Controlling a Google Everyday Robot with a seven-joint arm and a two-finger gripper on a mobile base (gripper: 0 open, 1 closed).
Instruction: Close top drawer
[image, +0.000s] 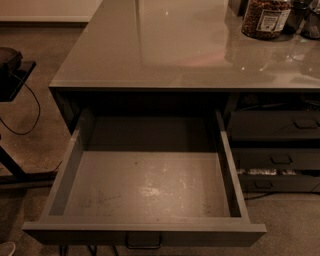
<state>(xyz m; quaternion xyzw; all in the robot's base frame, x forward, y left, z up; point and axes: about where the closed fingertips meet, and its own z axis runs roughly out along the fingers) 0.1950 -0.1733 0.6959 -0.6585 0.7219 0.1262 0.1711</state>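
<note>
The top drawer stands pulled far out from under the grey countertop. It is wide and deep, with dark-grey walls and a pale scuffed inner floor, and it holds nothing. Its small dark bar handle shows at the centre of the front, at the bottom edge of the view. My gripper is out of view; no part of the arm shows.
Slimmer grey drawers are stacked to the right of the open drawer. A jar of dark food and other containers stand at the counter's far right. A dark stand with a cable is on the carpet at left.
</note>
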